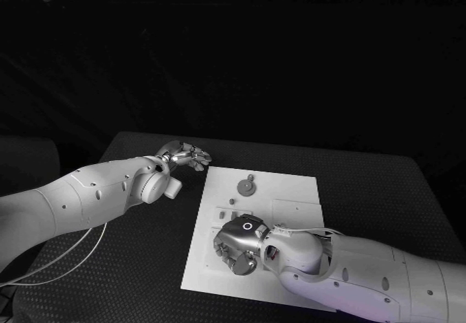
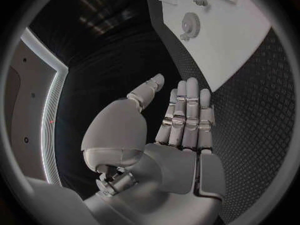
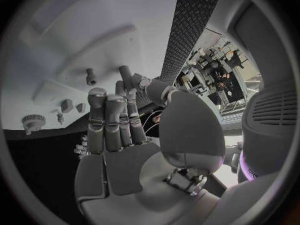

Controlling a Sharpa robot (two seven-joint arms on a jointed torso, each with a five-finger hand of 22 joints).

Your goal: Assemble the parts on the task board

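On the left side of the black table, your left hand hovered just off the far left corner of the task board, over the table's bare surface and touching nothing. The left wrist view showed that hand empty, its fingers straight and pressed side by side, the thumb standing a little apart from them. Past the fingertips in that view you could see the board's edge and a gear-like part lying on it, well apart from the hand.

Moving right, the board lay in the middle of the table, a white plate with its long side running away from you. Near its far end sat that round gear-like part, flat on the white surface with a small tab at its top. Faint raised outlines and a few small pegs showed toward the board's middle; you could not tell their shapes exactly.

Further right and nearer to you, your right hand sat over the near half of the board, palm turned down toward it. From the right wrist view, its fingers were curled in toward the thumb and held close together, the thumb off to one side, with a small grey peg held between thumb and fingertips. Beyond the fingertips that view showed small pegs standing in the board and the gear-like part near the board's edge. Whether the fingertips touched the board, you could not tell.
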